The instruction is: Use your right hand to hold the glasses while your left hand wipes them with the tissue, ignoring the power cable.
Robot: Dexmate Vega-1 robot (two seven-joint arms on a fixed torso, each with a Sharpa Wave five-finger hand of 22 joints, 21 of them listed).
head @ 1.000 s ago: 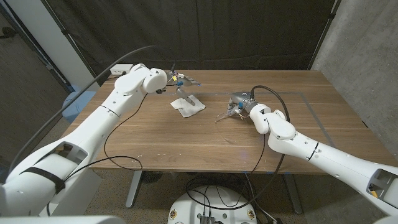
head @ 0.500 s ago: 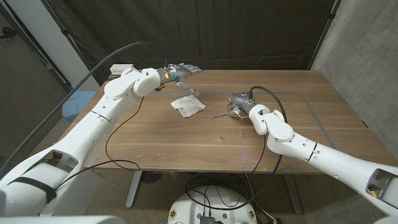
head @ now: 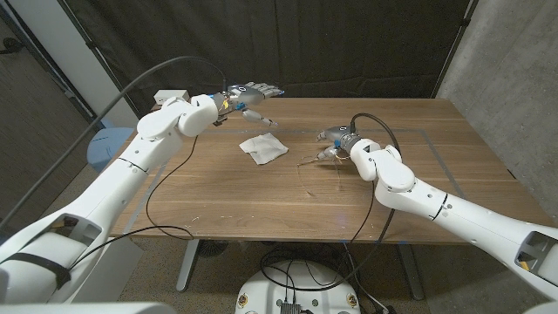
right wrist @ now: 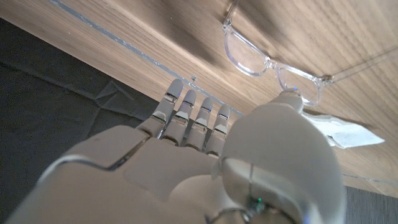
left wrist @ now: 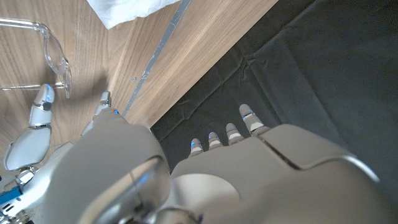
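On the worktop (head: pixel 218 196), the tissue (head: pixel 263 148) lies mid-table, glasses (head: pixel 319 157) just beside the right hand (head: pixel 336 139), whose fingers look spread and hold nothing. Left hand (head: pixel 248 94) hovers open, well behind the tissue. Thin clear frames could skid away under a clumsy grab.

My arms: glossy white rounded shells, dark seams at joints, black band near each shoulder end. Thin black cable loops off each forearm. My left robot hand (head: pixel 248 93): grey metallic segments, pale fingertips, small blue and yellow bits at wrist. My right robot hand (head: pixel 336 142): same grey build, light grey back plate.
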